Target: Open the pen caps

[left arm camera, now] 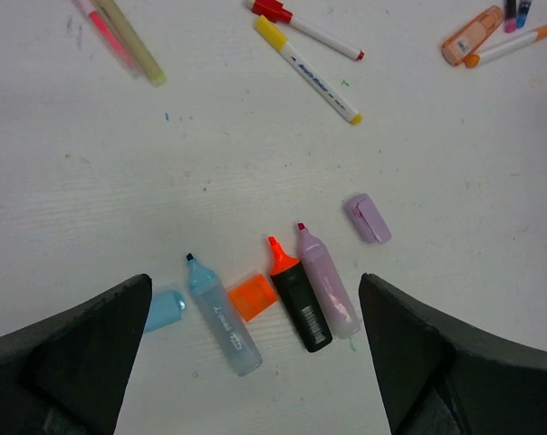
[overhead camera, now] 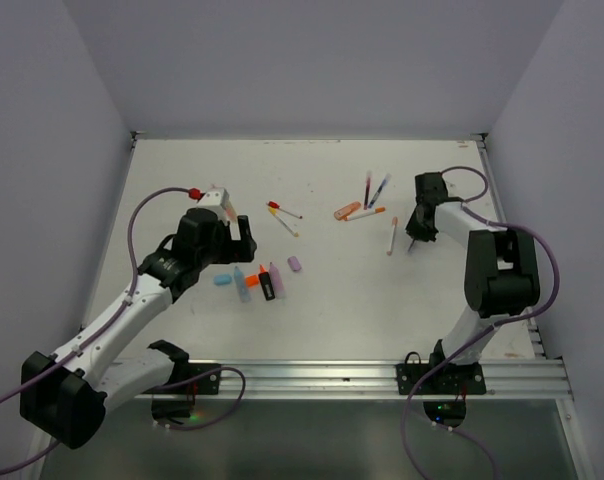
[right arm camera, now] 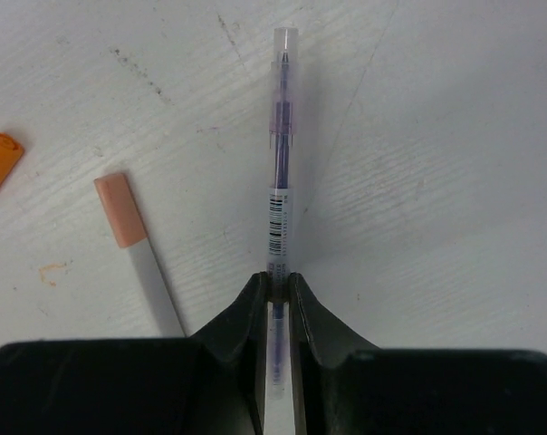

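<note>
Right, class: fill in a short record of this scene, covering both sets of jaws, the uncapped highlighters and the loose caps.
left jaws: open, empty
right jaws: shut on purple pen
uncapped: light blue highlighter, orange highlighter, purple highlighter
loose caps: light blue cap, orange cap, purple cap
capped: red-capped marker, yellow-capped marker

The purple pen (right arm camera: 281,163) has its rear end visible between the right gripper's fingers.

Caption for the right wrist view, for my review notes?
Right end effector clamped on a thin purple pen, beside a peach-capped marker.
</note>
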`<state>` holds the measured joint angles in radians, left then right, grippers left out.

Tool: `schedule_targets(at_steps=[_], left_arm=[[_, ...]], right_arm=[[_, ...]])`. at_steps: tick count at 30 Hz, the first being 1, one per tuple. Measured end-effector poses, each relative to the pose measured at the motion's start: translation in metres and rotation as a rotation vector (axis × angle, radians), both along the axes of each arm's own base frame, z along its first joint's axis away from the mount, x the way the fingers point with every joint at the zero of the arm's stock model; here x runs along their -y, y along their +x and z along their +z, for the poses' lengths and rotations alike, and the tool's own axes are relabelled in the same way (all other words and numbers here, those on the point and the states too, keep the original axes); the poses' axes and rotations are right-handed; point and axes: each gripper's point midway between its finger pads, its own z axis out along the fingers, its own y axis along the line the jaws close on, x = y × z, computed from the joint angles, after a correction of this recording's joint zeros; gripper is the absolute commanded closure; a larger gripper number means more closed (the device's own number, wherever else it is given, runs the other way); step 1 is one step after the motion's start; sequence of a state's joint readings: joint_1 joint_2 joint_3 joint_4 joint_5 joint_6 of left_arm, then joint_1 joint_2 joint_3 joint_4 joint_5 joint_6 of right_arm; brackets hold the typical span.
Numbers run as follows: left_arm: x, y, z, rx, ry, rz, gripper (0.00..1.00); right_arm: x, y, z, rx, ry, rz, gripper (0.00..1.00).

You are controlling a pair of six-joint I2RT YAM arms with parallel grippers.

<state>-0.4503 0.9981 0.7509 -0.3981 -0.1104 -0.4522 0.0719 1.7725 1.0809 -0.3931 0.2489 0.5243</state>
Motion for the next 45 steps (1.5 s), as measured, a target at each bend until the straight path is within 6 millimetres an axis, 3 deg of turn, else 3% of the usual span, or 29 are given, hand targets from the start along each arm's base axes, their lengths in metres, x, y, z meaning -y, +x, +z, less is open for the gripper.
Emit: schedule_targets(at_steps=[4, 7, 11, 15, 20, 25, 32, 38, 45], left_arm=[[0.017, 0.0, 0.0, -0.015, -0.06, -0.062, 0.0], [0.035, 0.002, 0.009, -0.001, -0.14, -0.114, 0.0], [0.059, 0.006, 0.027, 0.03, -0.259, -0.182, 0.0], [0.079, 0.012, 0.045, 0.065, -0.364, -0.232, 0.0], [0.096, 0.022, 0.071, 0.125, -0.473, -0.252, 0.0], [0.12, 0.031, 0.088, 0.149, -0.517, -0.274, 0.06], [0.154, 0.031, 0.09, 0.13, -0.528, -0.288, 0.25], [0.157, 0.035, 0.081, 0.104, -0.531, -0.244, 0.5], [0.159, 0.036, 0.082, 0.106, -0.542, -0.228, 0.66]], right_arm=[[-0.009, -0.005, 0.028, 0.071, 0.019, 0.048, 0.97], [-0.036, -0.006, 0.063, 0.182, 0.067, 0.152, 0.97], [-0.11, -0.014, 0.113, 0.368, 0.161, 0.405, 0.96], [-0.186, -0.045, 0.143, 0.486, 0.286, 0.682, 0.95], [-0.234, -0.085, 0.153, 0.565, 0.417, 0.894, 0.93], [-0.262, -0.111, 0.157, 0.605, 0.511, 1.022, 0.92], [-0.279, -0.121, 0.172, 0.666, 0.57, 1.09, 0.9], [-0.284, -0.124, 0.174, 0.683, 0.583, 1.106, 0.9], [-0.288, -0.125, 0.176, 0.696, 0.59, 1.118, 0.89]])
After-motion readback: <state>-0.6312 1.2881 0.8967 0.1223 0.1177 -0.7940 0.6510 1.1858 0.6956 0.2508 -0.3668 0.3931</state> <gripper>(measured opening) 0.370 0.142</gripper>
